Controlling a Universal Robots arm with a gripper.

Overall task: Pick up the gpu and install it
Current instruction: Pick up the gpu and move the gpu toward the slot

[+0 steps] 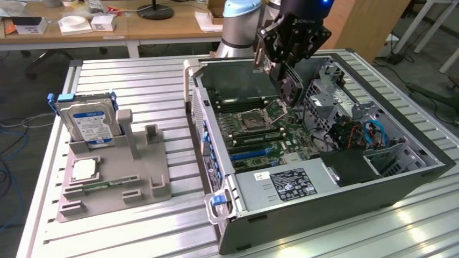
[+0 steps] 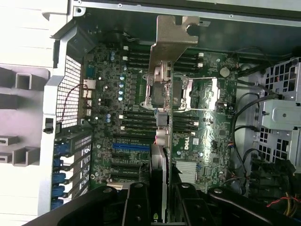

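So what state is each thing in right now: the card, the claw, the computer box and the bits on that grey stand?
gpu: gripped, hanging above the motherboard, not seated in a slot.
gripper: shut on the gpu.
computer case: lying on its side, open, no side panel on it.
hard drive: standing upright in the grey holder.
square chip: lying flat on the grey holder.

Premises: robotics laboratory or technical workshop. Grounds: a robot arm (image 1: 240, 21) standing at a slotted aluminium worktop (image 1: 143, 80); an open computer case (image 1: 323, 207) with its motherboard (image 1: 251, 129) exposed; a grey parts fixture (image 1: 143, 180) holding a hard drive (image 1: 90, 123); wooden desks (image 1: 158, 29) behind; loose cables (image 1: 11, 129) on the floor.
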